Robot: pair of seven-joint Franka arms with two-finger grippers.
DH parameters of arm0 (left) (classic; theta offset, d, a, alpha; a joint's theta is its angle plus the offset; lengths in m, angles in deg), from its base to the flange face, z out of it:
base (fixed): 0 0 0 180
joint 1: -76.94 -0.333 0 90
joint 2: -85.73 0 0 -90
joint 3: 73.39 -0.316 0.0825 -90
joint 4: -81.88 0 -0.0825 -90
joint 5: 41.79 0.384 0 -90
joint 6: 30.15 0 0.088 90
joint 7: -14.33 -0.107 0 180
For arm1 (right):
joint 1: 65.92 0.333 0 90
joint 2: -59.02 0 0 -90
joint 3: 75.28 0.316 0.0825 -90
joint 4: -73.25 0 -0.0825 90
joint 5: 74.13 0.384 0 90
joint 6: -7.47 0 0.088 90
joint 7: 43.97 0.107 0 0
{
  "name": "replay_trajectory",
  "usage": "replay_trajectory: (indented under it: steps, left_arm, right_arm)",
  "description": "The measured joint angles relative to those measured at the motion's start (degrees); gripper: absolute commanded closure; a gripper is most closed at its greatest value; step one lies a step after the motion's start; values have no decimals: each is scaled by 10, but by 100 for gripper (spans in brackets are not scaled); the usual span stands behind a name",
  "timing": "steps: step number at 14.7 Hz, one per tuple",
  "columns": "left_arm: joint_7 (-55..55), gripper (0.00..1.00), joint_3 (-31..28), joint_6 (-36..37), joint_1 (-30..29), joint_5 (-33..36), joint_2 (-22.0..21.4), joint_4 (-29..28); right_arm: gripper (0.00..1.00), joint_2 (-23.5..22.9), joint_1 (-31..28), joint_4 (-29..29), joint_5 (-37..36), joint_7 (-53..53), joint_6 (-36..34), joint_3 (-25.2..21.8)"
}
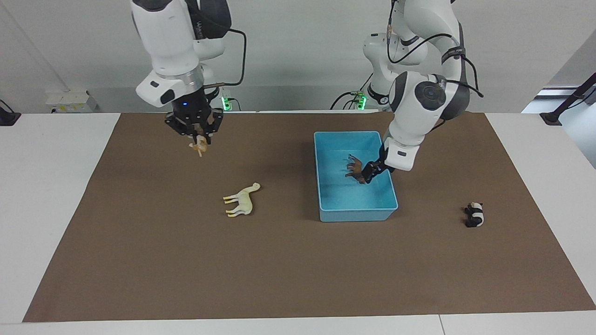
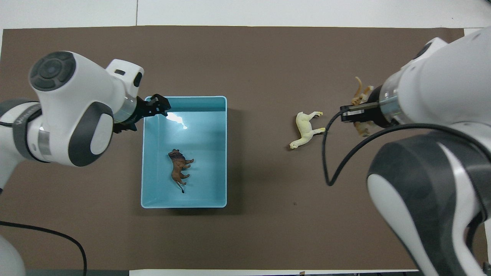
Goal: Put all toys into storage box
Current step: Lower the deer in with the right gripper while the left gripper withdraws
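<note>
Four toys and one storage box [image 1: 326, 215] show on the brown mat [image 1: 186, 270]. One toy, the dark brown lion [image 2: 179, 167], lies on its side on the box floor. One, the orange-tan tiger [image 1: 200, 146], hangs clamped in the right gripper [image 1: 199, 138], raised over the mat at the right arm's end of the table. One, the cream giraffe [image 1: 242, 200], lies flat on the mat between the tiger and the box. One, the black-and-white panda [image 1: 474, 214], lies on the mat beside the box toward the left arm's end. The left gripper [image 2: 156, 105] hangs over the box wall, empty; its fingers are apart.
</note>
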Motion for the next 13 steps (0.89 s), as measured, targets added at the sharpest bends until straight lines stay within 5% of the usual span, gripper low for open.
replay_trajectory:
  steps: [4,8,13]
  left_arm:
    - [-228,0,-4,11,-116,37,26,59]
    - [-372,0,-5,-7,-204,48,71,110]
    - [-472,0,-4,-59,-248,55,176,183]
  right_arm:
    - [100,-22,105,-44,0,155,3,2]
    - [100,-139,207,-149,0,303,26,3]
    - [100,-253,245,-215,0,330,128,3]
